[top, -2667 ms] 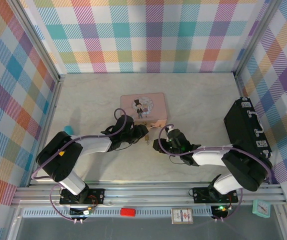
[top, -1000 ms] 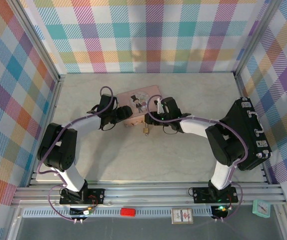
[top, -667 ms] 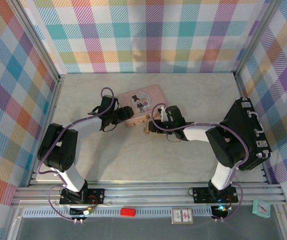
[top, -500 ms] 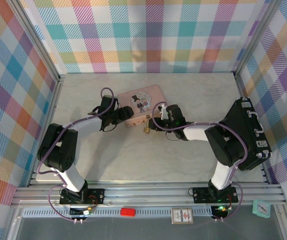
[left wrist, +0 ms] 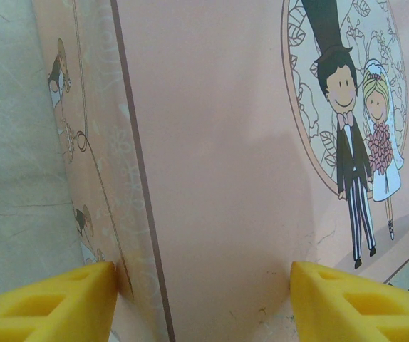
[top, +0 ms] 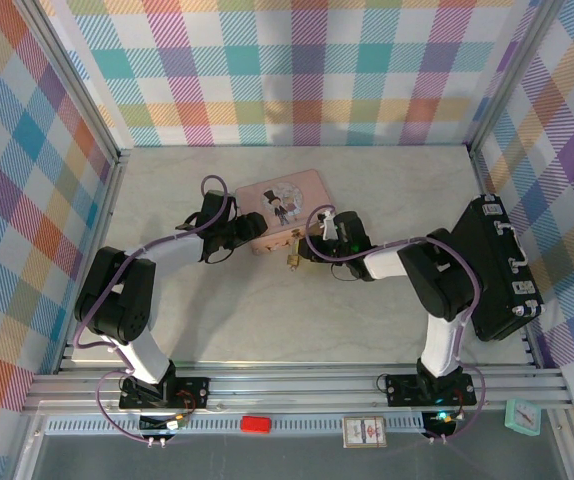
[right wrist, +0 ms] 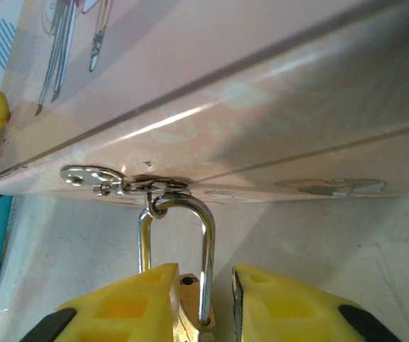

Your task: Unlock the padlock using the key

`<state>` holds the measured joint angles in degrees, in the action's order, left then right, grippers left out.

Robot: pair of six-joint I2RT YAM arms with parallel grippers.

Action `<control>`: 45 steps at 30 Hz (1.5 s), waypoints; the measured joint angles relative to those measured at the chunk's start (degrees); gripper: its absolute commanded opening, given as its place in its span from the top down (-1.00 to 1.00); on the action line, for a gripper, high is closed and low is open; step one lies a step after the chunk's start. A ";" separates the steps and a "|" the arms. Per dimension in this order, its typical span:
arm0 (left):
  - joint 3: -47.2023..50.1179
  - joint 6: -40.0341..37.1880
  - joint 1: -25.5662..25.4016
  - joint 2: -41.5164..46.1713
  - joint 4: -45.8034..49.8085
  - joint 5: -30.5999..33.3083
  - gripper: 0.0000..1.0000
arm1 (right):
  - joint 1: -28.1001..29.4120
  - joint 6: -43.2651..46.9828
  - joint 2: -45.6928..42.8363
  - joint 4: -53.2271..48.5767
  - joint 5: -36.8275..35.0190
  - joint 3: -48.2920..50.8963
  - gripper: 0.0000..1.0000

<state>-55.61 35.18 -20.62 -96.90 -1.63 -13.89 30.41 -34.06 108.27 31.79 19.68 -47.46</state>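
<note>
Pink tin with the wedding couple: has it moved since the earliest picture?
Yes. The pink tin has turned counter-clockwise: it lay square to the back wall, and now its right end angles toward that wall.

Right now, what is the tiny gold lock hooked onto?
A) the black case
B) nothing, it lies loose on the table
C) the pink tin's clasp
C: the right wrist view shows the padlock with its silver shackle looped through the clasp on the pink tin.
</note>
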 measured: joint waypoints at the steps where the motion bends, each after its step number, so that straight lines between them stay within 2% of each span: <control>1: 0.00 0.00 0.00 0.00 -0.02 0.00 -0.25 | 0.00 -0.02 0.15 0.37 0.26 0.00 0.49; 9: 0.02 0.15 0.00 0.00 -0.02 0.00 -0.25 | 0.00 -0.50 1.31 2.71 1.53 -0.33 0.55; 16: 0.09 0.46 0.00 0.00 -0.07 0.00 -0.25 | 0.00 -1.29 2.23 4.83 1.88 -0.66 0.46; 20: 0.15 0.66 0.00 0.00 -0.09 0.00 -0.25 | 0.00 -1.33 2.34 5.05 1.73 -0.66 0.51; 32: 0.72 1.31 -0.11 0.42 -0.48 0.02 -0.24 | 0.79 -1.31 2.32 4.00 -1.84 -1.03 0.48; 37: 1.07 1.46 -0.20 0.76 -0.48 0.02 -0.24 | 1.18 -1.92 2.32 4.02 -3.63 -1.05 0.59; 45: 1.11 1.53 -0.31 0.87 -0.28 0.02 -0.23 | 2.25 -3.23 2.34 4.24 -5.35 -1.05 0.58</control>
<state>-54.50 36.71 -20.93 -96.03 -1.91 -13.87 32.67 -37.30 110.61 36.03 14.33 -48.51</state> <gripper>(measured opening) 0.614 0.202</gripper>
